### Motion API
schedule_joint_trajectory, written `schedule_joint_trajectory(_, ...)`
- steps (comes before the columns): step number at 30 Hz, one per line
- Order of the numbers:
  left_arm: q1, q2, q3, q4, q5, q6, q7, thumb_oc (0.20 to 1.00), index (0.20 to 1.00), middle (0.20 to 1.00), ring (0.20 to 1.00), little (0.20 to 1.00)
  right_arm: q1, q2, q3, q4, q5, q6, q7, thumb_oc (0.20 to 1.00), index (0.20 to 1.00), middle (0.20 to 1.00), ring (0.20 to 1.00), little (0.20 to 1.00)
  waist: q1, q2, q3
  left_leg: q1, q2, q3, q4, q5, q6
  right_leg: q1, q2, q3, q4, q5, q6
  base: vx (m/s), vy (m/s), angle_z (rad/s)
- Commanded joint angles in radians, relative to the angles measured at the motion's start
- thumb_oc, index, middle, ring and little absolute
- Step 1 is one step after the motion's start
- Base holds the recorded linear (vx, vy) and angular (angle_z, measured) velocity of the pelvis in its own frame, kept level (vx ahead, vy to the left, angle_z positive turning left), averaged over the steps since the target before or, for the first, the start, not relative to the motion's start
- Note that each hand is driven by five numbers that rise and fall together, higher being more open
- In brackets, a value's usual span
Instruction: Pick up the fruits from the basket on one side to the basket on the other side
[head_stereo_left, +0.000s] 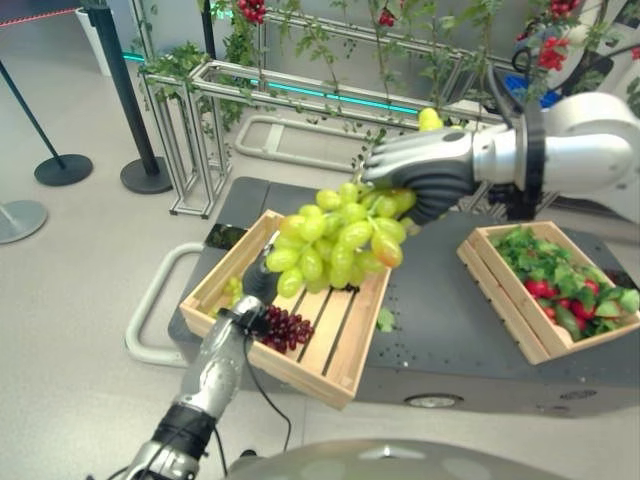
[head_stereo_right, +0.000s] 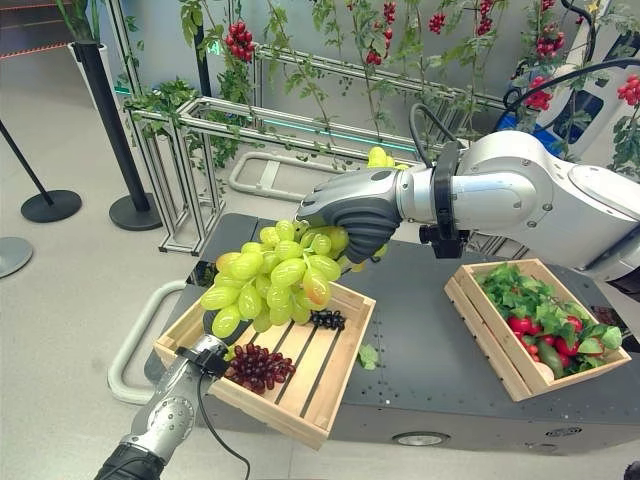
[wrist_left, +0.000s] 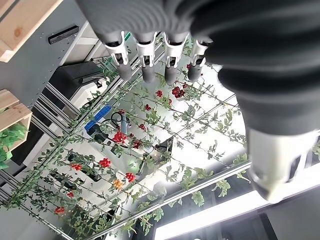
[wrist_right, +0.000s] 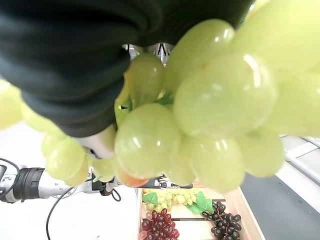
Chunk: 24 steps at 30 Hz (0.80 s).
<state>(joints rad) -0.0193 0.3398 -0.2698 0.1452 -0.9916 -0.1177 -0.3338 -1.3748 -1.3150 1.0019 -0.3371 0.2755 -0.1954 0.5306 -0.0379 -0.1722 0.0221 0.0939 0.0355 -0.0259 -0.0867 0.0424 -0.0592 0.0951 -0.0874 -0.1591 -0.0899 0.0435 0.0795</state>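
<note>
Hidden under the dark ribbed cover: the fingers of the right hand (head_stereo_right: 352, 215), so the grip itself hard to make out, yet clearly clenched on the stem end of the green grape bunch (head_stereo_right: 275, 275), held up in the air above the left basket (head_stereo_left: 340, 372). Cut off at the edges of the right wrist view: most of the bunch, pressed right up against the cover there. Partly screened by the hanging bunch: the left hand (head_stereo_left: 258, 283), held well above the left basket near its outer edge, fingers straight and relaxed in its own wrist view, holding nothing.

Green grape bunch: large, many plump pale yellow-green berries, glossy, one berry with an orange-pink blush on the lower side, one or two berries sticking up above the right hand.

Inside the left basket, a slatted wooden crate: dark red grapes (head_stereo_right: 258, 366) at the near end seen just beside the left wrist, a small cluster of black grapes (head_stereo_right: 326, 320) towards the far end under the hanging bunch, more green grapes (head_stereo_left: 232, 290) half hidden behind the left hand. On the dark surface (head_stereo_right: 430, 370) just beside the left basket, a single green leaf (head_stereo_right: 369, 356). Well apart from the left basket, across the surface: the right basket (head_stereo_right: 480, 330), full of green leaves and red fruit (head_stereo_right: 540, 335), individual pieces too tangled to tell apart.
</note>
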Motion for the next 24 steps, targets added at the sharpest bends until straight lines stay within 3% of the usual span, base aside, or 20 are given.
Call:
schedule_joint_trajectory(1,-0.005,0.064,0.034,-0.029,0.088,-0.021,-0.022,1.0,1.0,1.0,1.0,1.0,-0.125,-0.067,0.019,0.052,0.002,-0.008,-0.053,0.2,0.2,0.2,0.2,0.2,0.029,-0.011,-0.015,-0.002,-0.019,-0.006,0.05,-0.081,0.019,-0.03,-0.007,-0.011,0.14,-0.082,0.055,0.0,0.0,0.0)
schedule_joint_trajectory(4,-0.006,0.1,0.065,-0.023,0.14,-0.04,-0.01,1.0,1.0,1.0,1.0,1.0,-0.117,-0.068,0.019,0.055,-0.01,-0.01,-0.046,0.2,0.2,0.2,0.2,0.2,0.026,-0.005,-0.017,0.001,-0.019,-0.004,0.049,-0.082,0.018,-0.028,-0.007,-0.009,0.139,-0.082,0.054,0.0,0.0,0.0)
schedule_joint_trajectory(10,-0.006,0.493,0.205,-0.139,0.447,-0.133,0.002,1.0,1.0,1.0,1.0,1.0,-0.031,-0.085,-0.014,0.082,0.006,0.029,0.016,0.2,0.2,0.2,0.2,0.2,0.027,0.025,-0.019,0.007,-0.017,0.004,0.049,-0.084,0.011,-0.022,-0.007,-0.007,0.136,-0.085,0.055,0.02,0.0,-0.05)
schedule_joint_trajectory(11,-0.006,0.493,0.205,-0.139,0.447,-0.133,0.002,1.0,1.0,1.0,1.0,1.0,-0.031,-0.085,-0.014,0.082,0.006,0.029,0.016,0.2,0.2,0.2,0.2,0.2,0.027,0.025,-0.019,0.007,-0.017,0.004,0.049,-0.084,0.011,-0.022,-0.007,-0.007,0.136,-0.085,0.055,0.0,0.0,0.0)
schedule_joint_trajectory(13,-0.009,0.736,0.273,-0.192,0.474,-0.156,-0.029,1.0,1.0,1.0,1.0,1.0,-0.01,-0.097,-0.011,0.074,0.031,0.036,0.044,0.2,0.2,0.2,0.2,0.2,0.026,0.042,-0.024,0.011,-0.019,0.007,0.046,-0.082,0.009,-0.018,-0.007,-0.003,0.129,-0.081,0.058,0.0,0.0,0.0)
schedule_joint_trajectory(15,0.006,0.743,0.296,-0.193,0.463,-0.16,-0.025,1.0,1.0,1.0,1.0,1.0,-0.001,-0.099,-0.015,0.07,0.035,0.038,0.049,0.2,0.2,0.2,0.2,0.2,0.026,0.042,-0.025,0.014,-0.019,0.007,0.044,-0.082,0.009,-0.017,-0.007,-0.002,0.127,-0.081,0.058,0.0,0.0,0.0)
schedule_joint_trajectory(16,0.001,0.804,0.314,-0.185,0.459,-0.165,-0.028,1.0,1.0,1.0,1.0,1.0,0.008,-0.109,-0.012,0.072,0.042,0.04,0.058,0.2,0.2,0.2,0.2,0.2,0.024,0.051,-0.029,0.016,-0.019,0.008,0.043,-0.081,0.008,-0.015,-0.007,-0.002,0.125,-0.079,0.059,0.0,0.0,0.0)
schedule_joint_trajectory(24,0.015,0.864,0.353,-0.194,0.479,-0.18,-0.025,1.0,1.0,1.0,1.0,1.0,0.104,-0.11,-0.077,0.071,0.046,0.047,0.077,0.2,0.2,0.2,0.2,0.2,0.021,0.063,-0.03,0.018,-0.02,0.01,0.038,-0.077,0.008,-0.013,-0.008,0.0,0.118,-0.073,0.06,-0.01,0.007,-0.03)
